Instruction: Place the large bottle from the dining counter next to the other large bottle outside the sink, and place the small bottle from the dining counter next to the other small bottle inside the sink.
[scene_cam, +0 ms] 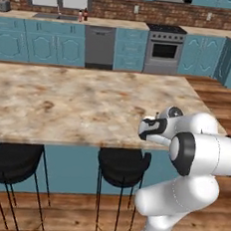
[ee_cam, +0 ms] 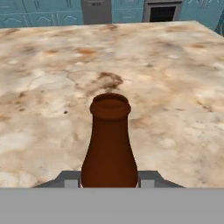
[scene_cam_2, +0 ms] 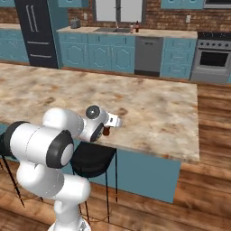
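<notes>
Left base view: the gripper [scene_cam: 153,132] sits low over the near edge of the counter [scene_cam: 79,101], wrist folded toward the arm's own body. The sink [scene_cam: 56,17] is far ahead of the hand and off to its left, against the back wall, with two small shapes at its right rim, a pale one and a dark one [scene_cam: 85,15]; they are too small to name with confidence. The hand's load is hidden here behind the wrist.

Right base view: a bit of dark brown, the small bottle [scene_cam_2: 106,131], peeks out just under the hand, right above the counter edge. The sink again lies far ahead, past the whole slab.

Hand view: the small bottle stands upright between the fingers [ee_cam: 148,179], its open mouth pointing away from the palm, its belly filling the gap. The fingers look pinched on its widest part, touching both sides. Whether its foot touches the stone is hidden.

Judgement: the step in hand is carrying this bottle to the sink. To do it well, keep the pinch firm, since a round belly can slip or twist; lift straight clear of the stone before any swing; keep the bottle upright while the base drives round the counter; avoid sharp wrist turns.
</notes>
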Controlling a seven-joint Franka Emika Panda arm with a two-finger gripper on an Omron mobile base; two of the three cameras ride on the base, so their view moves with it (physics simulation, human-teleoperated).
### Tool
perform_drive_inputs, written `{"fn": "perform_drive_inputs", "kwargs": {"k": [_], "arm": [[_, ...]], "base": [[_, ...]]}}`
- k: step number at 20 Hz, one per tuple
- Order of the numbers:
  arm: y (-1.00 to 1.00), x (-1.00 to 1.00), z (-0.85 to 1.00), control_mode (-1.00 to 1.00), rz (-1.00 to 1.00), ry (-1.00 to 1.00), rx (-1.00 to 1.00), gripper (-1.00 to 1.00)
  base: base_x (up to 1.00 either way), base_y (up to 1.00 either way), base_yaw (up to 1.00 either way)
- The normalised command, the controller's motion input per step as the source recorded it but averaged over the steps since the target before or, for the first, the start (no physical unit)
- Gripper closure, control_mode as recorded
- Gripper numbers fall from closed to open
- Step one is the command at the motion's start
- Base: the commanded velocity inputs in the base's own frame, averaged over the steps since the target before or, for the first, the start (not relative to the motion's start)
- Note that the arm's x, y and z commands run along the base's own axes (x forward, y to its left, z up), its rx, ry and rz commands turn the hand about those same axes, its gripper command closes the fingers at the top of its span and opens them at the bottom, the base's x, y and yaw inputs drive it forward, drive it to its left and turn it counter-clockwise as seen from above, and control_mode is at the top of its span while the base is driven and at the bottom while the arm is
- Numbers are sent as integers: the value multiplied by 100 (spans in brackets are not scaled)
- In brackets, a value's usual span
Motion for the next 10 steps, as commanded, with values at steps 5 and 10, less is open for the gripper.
{"fn": "perform_drive_inputs", "kwargs": {"k": [5,10], "arm": [[0,0,0,100,0,0,0,100],[0,0,0,100,0,0,0,100]], "base": [[0,-100,0],[0,-100,0]]}}
